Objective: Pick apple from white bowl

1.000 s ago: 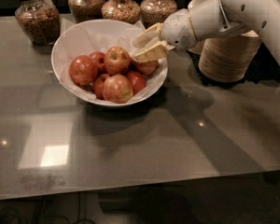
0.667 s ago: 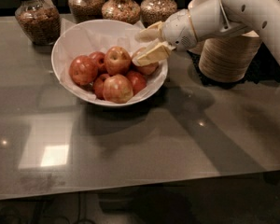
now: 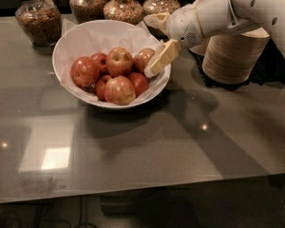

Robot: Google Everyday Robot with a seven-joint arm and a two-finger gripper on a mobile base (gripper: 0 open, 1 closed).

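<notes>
On my feed, the grey glossy worktop [image 3: 147,146] fills most of the view. The robot's white arm [image 3: 256,8] reaches in from the upper right. Below it stands a tan stack of paper bowls [image 3: 235,56] on a dark mat [image 3: 275,72] near the right edge. The white bowl [image 3: 66,46] sits on the worktop at the back left of centre, lined with crinkled white paper. A row of jars [image 3: 38,20] filled with something brown stands just behind it.

I see the gripper [image 3: 148,45] over the bowl's right rim, pointing down and left into it. Its jaws are apart: one finger is raised above the rim, and the other is angled down beside the rightmost apple [image 3: 141,58]. Nothing is held between them.

The apple [image 3: 119,61] sits at the right side of the pile in the bowl, just left of the gripper and not gripped. Smaller, deeper-red apples [image 3: 138,82] lie around and below it.
</notes>
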